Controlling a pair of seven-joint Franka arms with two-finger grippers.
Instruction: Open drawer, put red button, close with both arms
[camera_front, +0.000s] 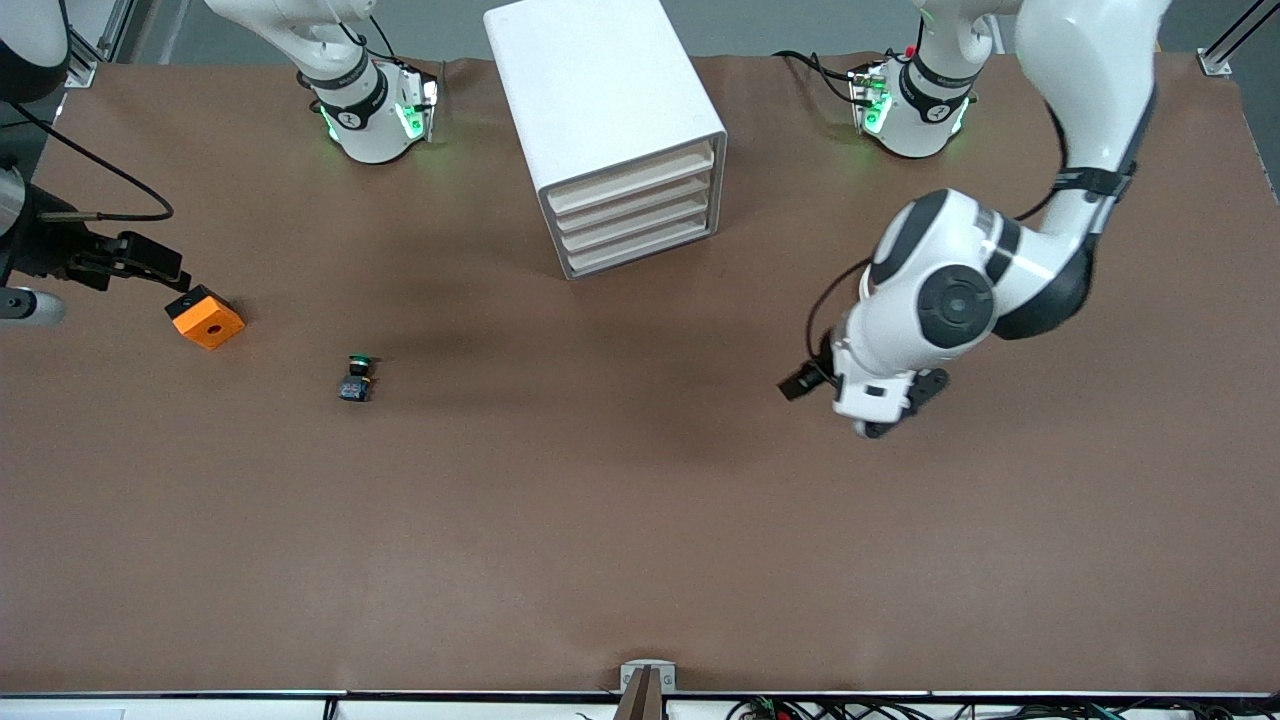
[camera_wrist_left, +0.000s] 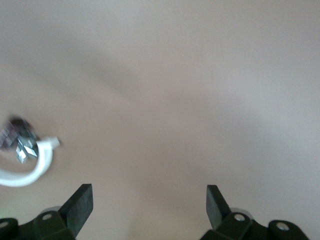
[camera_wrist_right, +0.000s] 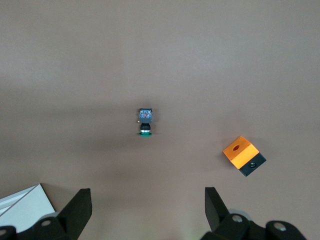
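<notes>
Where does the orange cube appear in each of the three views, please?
Front view: the orange cube sits toward the right arm's end of the table, farther from the camera than the green-capped switch.
Right wrist view: the cube lies beside that switch.
Left wrist view: not in it.
Shared landmark: the green-capped switch.

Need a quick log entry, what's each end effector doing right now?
Left end effector: open, holding nothing, over bare table.
Right end effector: open, holding nothing.

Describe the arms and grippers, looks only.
Both arms are glossy white with black joint bands and round black caps; the bases glow green. A black cable loops along the left arm to its black-and-white left gripper. The right gripper and the left one have flat black fingers.
</notes>
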